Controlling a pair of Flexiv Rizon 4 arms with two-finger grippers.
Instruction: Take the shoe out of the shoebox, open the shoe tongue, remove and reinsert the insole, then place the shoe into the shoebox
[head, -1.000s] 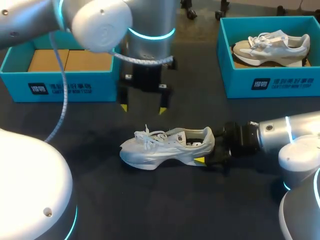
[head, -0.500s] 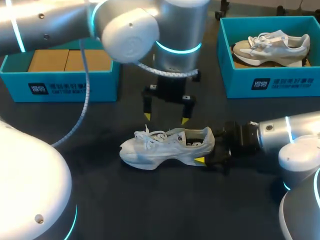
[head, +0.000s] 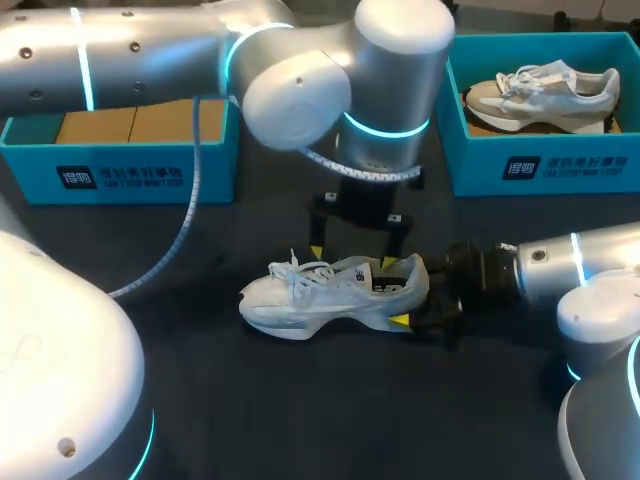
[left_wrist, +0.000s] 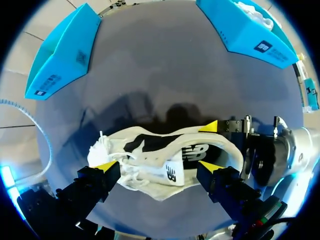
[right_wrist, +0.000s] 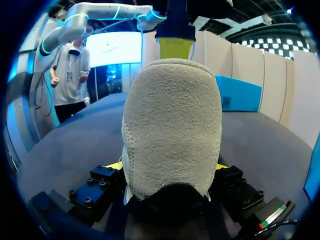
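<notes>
White shoe (head: 310, 300) stands upright on its sole on the dark desk (head: 300, 400), toe pointing left, laces loose. Open teal shoebox (head: 120, 175) sits at rear left, well apart from it, with brown cardboard inside.

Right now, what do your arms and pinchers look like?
My left arm and right arm are round silver tubes with glowing blue-green rings. A grey ribbed cable hangs off the left one. The left gripper and right gripper are black, each with two yellow-tipped fingers.
</notes>
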